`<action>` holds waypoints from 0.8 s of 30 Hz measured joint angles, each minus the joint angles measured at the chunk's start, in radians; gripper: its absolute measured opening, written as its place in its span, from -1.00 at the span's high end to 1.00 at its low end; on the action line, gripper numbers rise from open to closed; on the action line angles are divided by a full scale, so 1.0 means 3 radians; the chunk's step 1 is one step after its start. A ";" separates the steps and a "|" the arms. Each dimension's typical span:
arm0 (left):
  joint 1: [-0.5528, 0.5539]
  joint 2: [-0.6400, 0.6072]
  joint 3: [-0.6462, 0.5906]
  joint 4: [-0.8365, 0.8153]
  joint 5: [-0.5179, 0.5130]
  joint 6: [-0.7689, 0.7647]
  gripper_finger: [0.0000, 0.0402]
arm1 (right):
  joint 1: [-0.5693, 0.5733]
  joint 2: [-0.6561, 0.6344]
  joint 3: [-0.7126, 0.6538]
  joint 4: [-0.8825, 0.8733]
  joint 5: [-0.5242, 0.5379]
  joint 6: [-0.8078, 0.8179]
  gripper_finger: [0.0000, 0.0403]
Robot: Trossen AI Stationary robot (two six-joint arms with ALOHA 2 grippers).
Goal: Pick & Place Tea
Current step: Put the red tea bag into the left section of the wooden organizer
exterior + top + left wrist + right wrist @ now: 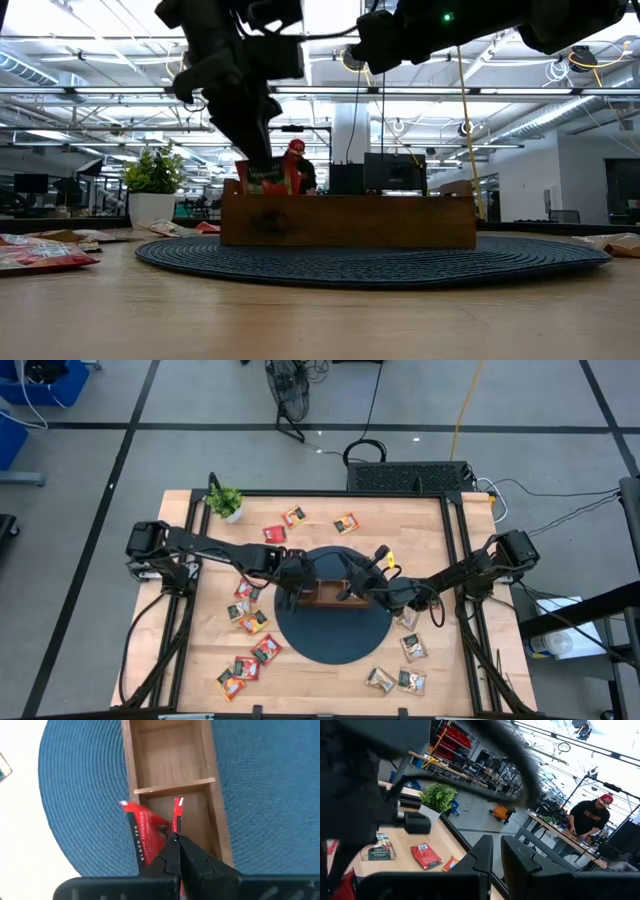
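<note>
The brown wooden tray (335, 598) stands on a round dark blue mat (330, 640) at mid-table. My left gripper (176, 840) hangs over the tray's left end compartment, shut on a red tea sachet (178, 815). A second red sachet (142, 834) leans in that compartment against the tray's long wall, its top poking above the rim (268, 176). My right gripper (496, 854) hovers above the tray's right end, pointing about level, fingers almost together with nothing visible between them. My left gripper pinches the red sachet by its upper end (176, 833) between the two fingers. The fingers slant down from above. The sachet hangs edge-on below them, reaching down into the compartment beside the divider; whether its lower end touches the floor I cannot tell.
Loose sachets lie on the table: red and orange ones (294, 516) behind the tray, several red and orange (250, 622) at front left, beige-and-green ones (412, 648) at front right. A small potted plant (226, 501) stands at the far left corner. The tray's middle compartment (167, 755) holds nothing.
</note>
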 joint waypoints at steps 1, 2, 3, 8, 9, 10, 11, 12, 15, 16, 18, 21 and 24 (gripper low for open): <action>0.0001 0.0013 0.0000 0.0000 -0.0004 0.0003 1.00 | 0.0000 0.0000 0.0000 -0.0007 -0.0001 0.0000 0.86; 0.0001 0.0018 0.0000 0.0008 -0.0012 0.0003 0.99 | 0.0000 0.0000 0.0000 -0.0019 -0.0001 0.0000 0.86; 0.0001 0.0020 0.0000 0.0019 -0.0015 -0.0003 0.99 | 0.0000 0.0000 0.0000 -0.0023 0.0000 0.0000 0.86; -0.0011 0.0023 0.0000 0.0022 -0.0204 -0.0053 0.91 | 0.0004 0.0000 0.0000 -0.0070 0.0000 0.0000 0.86; -0.0011 0.0023 0.0000 0.0022 -0.0221 -0.0076 0.90 | 0.0004 0.0000 0.0000 -0.0069 -0.0001 0.0000 0.86; -0.0010 0.0023 0.0000 0.0020 -0.0232 -0.0096 0.90 | 0.0004 0.0000 0.0000 -0.0068 -0.0001 0.0000 0.86; -0.0010 0.0023 0.0000 0.0021 -0.0237 -0.0102 0.90 | 0.0004 0.0000 0.0000 -0.0069 -0.0001 0.0000 0.86; -0.0010 0.0023 0.0000 0.0021 -0.0237 -0.0108 0.90 | 0.0004 0.0000 0.0000 -0.0069 -0.0001 0.0000 0.86; -0.0011 0.0023 0.0000 0.0021 -0.0271 -0.0124 0.89 | 0.0004 0.0000 0.0000 -0.0068 0.0000 0.0000 0.86; -0.0011 0.0023 0.0000 0.0022 -0.0308 -0.0150 0.89 | 0.0004 0.0000 0.0000 -0.0069 -0.0001 0.0000 0.86; -0.0010 0.0023 0.0000 0.0022 -0.0388 -0.0195 0.89 | 0.0004 0.0000 0.0000 -0.0069 -0.0001 0.0000 0.86; -0.0010 0.0023 0.0000 0.0022 -0.0448 -0.0222 0.88 | 0.0004 0.0000 0.0000 -0.0069 -0.0001 0.0000 0.86; -0.0010 0.0023 0.0000 0.0022 -0.0450 -0.0249 0.82 | 0.0004 0.0000 0.0000 -0.0069 -0.0001 0.0000 0.86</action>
